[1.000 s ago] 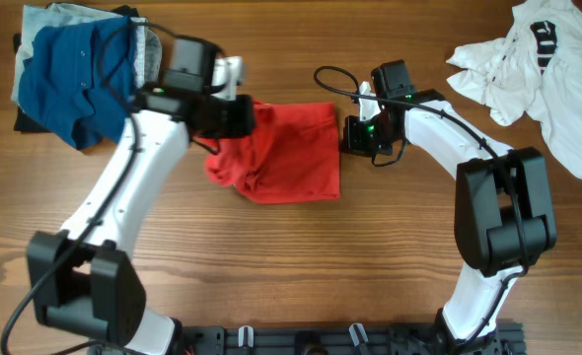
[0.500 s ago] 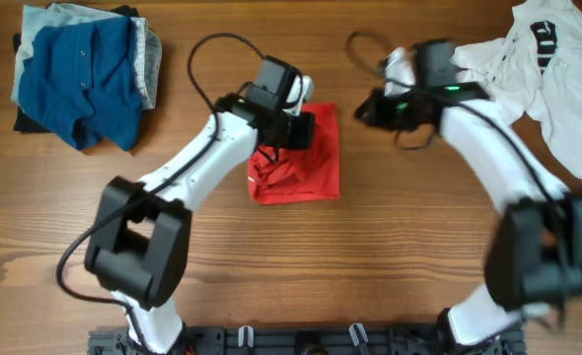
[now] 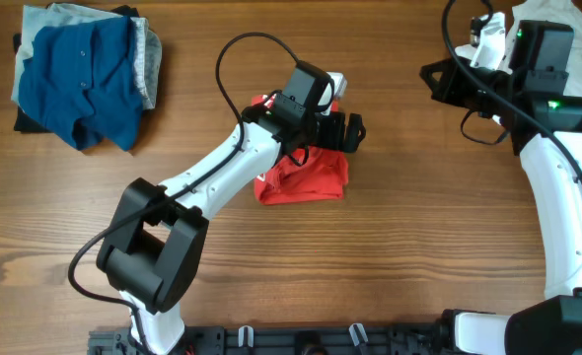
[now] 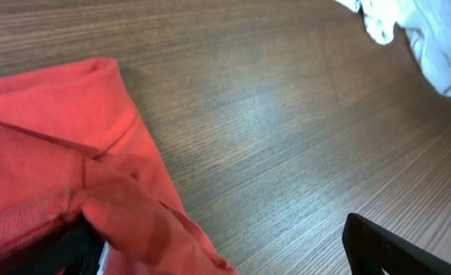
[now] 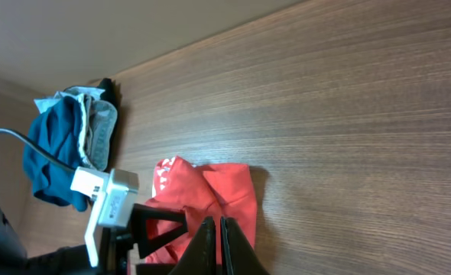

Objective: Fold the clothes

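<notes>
A red garment (image 3: 301,179) lies bunched and partly folded at the table's middle. It fills the left of the left wrist view (image 4: 65,153) and also shows in the right wrist view (image 5: 210,195). My left gripper (image 3: 348,133) stands open over the garment's right edge. One of its fingers (image 4: 76,248) is half covered by a red fold, the other (image 4: 386,248) is over bare wood. My right gripper (image 3: 437,84) is shut on nothing, raised at the far right beside the white clothes (image 3: 557,69). Its fingers (image 5: 216,244) are pressed together.
A pile of folded clothes topped by a blue garment (image 3: 79,74) sits at the far left corner, also visible as (image 5: 57,153). The crumpled white clothes (image 4: 432,46) spread over the far right corner. Bare wood runs along the front of the table (image 3: 370,276).
My left gripper carried a red fold rightward across the garment, then opened and let it go. My right arm withdrew from the garment's right edge up toward the white clothes.
</notes>
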{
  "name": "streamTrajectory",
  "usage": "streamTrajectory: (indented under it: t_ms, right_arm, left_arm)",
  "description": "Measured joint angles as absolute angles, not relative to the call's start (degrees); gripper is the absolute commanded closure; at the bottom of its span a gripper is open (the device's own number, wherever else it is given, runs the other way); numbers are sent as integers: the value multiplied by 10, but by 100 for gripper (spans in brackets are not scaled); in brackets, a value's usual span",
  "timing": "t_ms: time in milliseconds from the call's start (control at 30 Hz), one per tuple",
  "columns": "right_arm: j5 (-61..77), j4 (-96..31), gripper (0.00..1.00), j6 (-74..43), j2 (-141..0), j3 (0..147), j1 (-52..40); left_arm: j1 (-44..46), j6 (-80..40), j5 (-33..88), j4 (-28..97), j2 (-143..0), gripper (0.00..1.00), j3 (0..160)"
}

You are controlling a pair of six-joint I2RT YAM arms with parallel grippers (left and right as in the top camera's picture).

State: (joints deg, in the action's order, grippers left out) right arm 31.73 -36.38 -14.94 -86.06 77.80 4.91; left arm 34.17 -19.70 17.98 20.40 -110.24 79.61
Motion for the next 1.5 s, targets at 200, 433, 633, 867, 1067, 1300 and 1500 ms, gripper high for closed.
streamTrajectory:
  t_ms: [200,433,633,867,1067,1300,1500]
  right_arm:
    - [312,-368,96,-147,-861,778,51]
    - [308,-372,82,-111,-868,778,46]
    - [308,-344,43,-43,-910,778,-13]
    - [277,-276,31,48,-1000,777,-149]
    - [236,-260,30,98,-1031,776,-219]
    - [200,-267,31,109,-1031,775,-279]
    - [123,-244,38,85,-1033,774,-342]
  left_arm:
    - [308,-221,181,203,-1076,0,796]
    - [238,-246,180,203,-929,0,796]
    - [119,-285,174,244,-812,0,803]
    - [23,-297,153,343,-801,0,806]
    - [17,-299,110,385,-813,0,806]
    - [17,-299,64,413,-827,0,806]
    - [17,-299,49,416,-830,0,806]
